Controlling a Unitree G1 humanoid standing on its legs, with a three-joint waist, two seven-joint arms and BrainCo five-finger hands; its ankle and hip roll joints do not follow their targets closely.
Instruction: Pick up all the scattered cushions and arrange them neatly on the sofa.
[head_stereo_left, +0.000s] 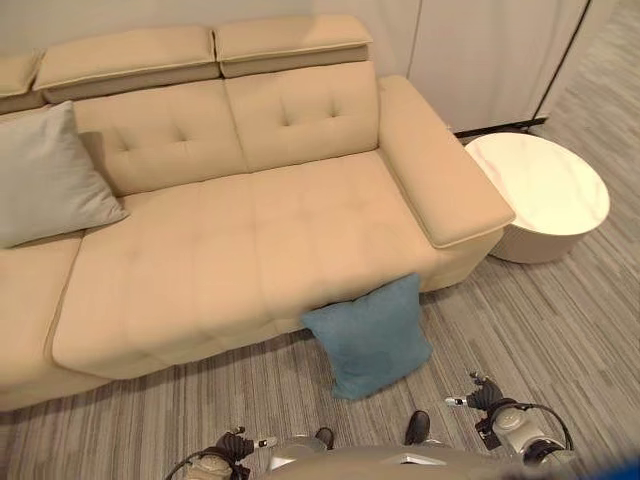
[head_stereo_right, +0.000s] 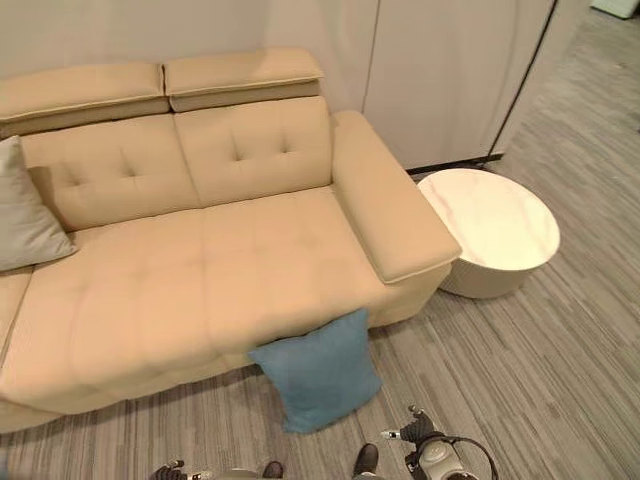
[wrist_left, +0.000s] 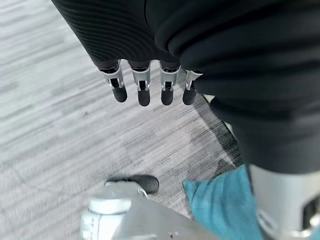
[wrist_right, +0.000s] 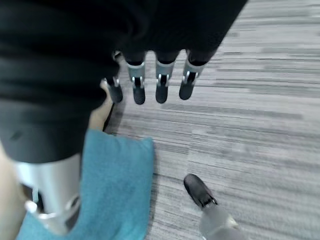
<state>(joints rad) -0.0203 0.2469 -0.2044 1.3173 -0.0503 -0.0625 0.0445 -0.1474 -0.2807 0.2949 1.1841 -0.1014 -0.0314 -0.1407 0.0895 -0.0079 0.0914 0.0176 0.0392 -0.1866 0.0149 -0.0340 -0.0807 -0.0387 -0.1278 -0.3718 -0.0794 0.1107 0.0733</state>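
A square teal fabric cushion (head_stereo_left: 370, 337) leaned on the floor against the beige tufted sofa (head_stereo_left: 250, 230), awaiting pickup; the left hand (wrist_left: 150, 85) and right hand (wrist_right: 150, 85) hung empty, fingers relaxed.

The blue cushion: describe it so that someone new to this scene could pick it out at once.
Start at the beige sofa that spans the room. At the front of its seat, near the right armrest, the blue cushion stands on the striped floor, leaning against the sofa's base. The only other cushion, the grey cushion, rests up on the sofa.
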